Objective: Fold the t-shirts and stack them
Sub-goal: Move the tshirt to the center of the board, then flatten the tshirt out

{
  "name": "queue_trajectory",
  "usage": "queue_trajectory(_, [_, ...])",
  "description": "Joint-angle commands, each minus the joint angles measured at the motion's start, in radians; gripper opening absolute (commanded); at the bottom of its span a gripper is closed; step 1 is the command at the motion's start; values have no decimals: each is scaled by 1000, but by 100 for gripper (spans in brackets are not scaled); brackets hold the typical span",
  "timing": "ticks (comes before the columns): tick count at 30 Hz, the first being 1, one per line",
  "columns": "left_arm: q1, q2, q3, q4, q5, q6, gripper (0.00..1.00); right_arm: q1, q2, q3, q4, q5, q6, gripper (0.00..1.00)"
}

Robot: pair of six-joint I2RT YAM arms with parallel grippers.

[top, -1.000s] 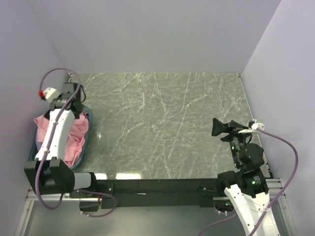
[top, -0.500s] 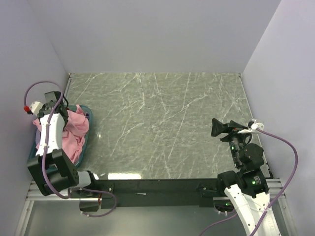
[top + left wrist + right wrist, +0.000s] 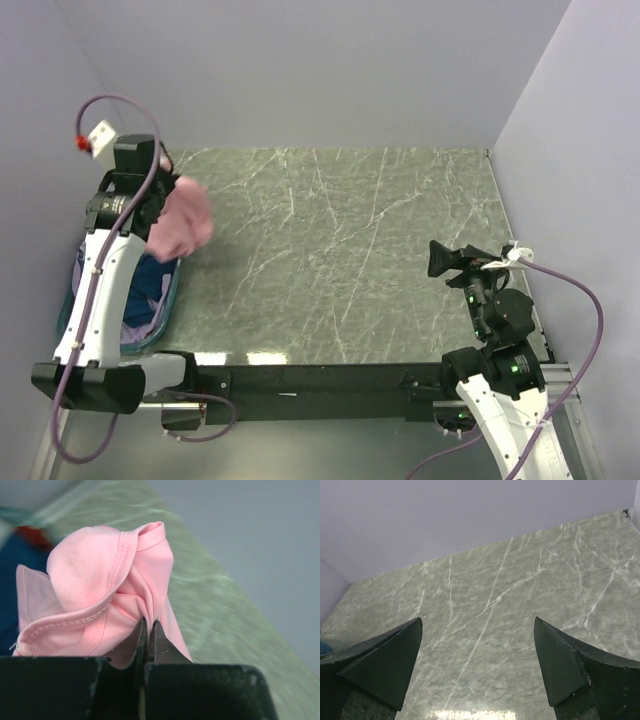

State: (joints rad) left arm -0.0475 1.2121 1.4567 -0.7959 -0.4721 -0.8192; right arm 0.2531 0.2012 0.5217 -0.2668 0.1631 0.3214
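Aloft, left pincer (image 3: 148, 626) clamped on pink t-shirt (image 3: 183, 224) above teal basket (image 3: 173, 292), right pincer (image 3: 477, 630) spread wide over marble table (image 3: 350, 240).

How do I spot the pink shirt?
Look to the far left side of the green marble table, above the teal basket. The pink t-shirt hangs there bunched up, pinched in the left gripper. It is the only pink cloth; the blue cloth lies down in the basket.

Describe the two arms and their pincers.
The left arm and right arm have white links, black joints and a looping purple cable each. The left pincer and right pincer have black tapered fingers. Green lights glow on the right arm.
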Motion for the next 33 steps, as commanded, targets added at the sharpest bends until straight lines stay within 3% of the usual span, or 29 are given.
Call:
queue_trajectory(1, [-151,-29,117,112,101,18,1,9,46,56,-20,-14,10,98])
queue_trajectory(7, [-394,30,257,228,260,17,3,8,150,159,-87,-42,21,98])
queue_trajectory(11, [-456,29,178,294,303,-17,17,8,234,219,-140,-101,31,98])
queue_trajectory(13, [-457,29,119,313,282,-17,28,8,260,239,-152,-137,34,98])
queue_trajectory(14, [-459,30,63,325,270,-6,47,9,273,245,-155,-160,33,98])
queue_trajectory(16, [-459,52,19,311,247,12,74,9,311,253,-155,-236,28,98])
queue_trajectory(18, [-459,72,-25,299,233,18,81,8,360,262,-164,-275,36,98])
queue_trajectory(20, [-459,72,-85,302,216,41,86,9,401,271,-183,-345,38,98])
queue_trajectory(24, [-459,61,-177,270,210,89,87,21,550,284,-187,-477,48,98])
queue_trajectory(28, [-459,66,-295,248,250,86,86,151,671,293,-173,-398,65,98])
queue_trajectory(33, [-459,110,-466,288,291,16,84,224,866,331,-175,-309,93,100])
